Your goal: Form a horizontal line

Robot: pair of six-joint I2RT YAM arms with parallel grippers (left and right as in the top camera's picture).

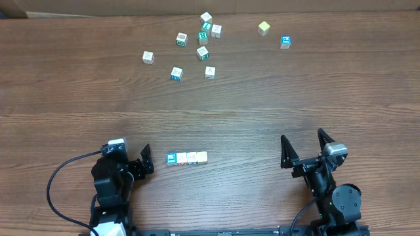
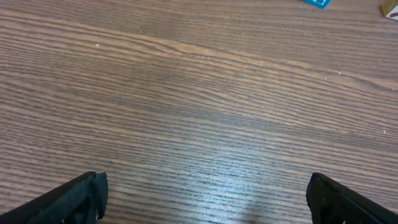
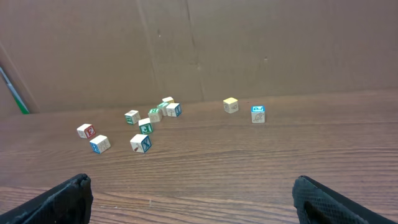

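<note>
- The left pincer [image 1: 146, 161] stands wide open. Nothing sits between its black fingers [image 2: 74, 198], and its wrist view shows bare wood grain under them.
- The right pincer [image 1: 302, 145] is spread just as wide and holds nothing. Its two dark tips point toward the far side of the bench [image 1: 275, 98].
- The horizontal line [image 1: 186, 158] lies on the near part of the bench between the two pincers. It is just beside the left one and well apart from the right one.
- The line is four small cubes touching side to side. The blue-faced one is at the left end, two whitish ones are in the middle, and a pale cream one is at the right end.
- Across the bench at the far side lie the scattered letter cubes [image 1: 197, 40], loose and mostly apart from one another.
- To the right of that scatter sits a yellow cube [image 1: 264, 27], with a blue-topped cube [image 1: 285, 42] near it but not touching.
- In the right wrist view a brown cardboard wall [image 3: 249, 50] rises behind the far edge.
- A black cable [image 1: 56, 187] loops out from the left arm's base.
</note>
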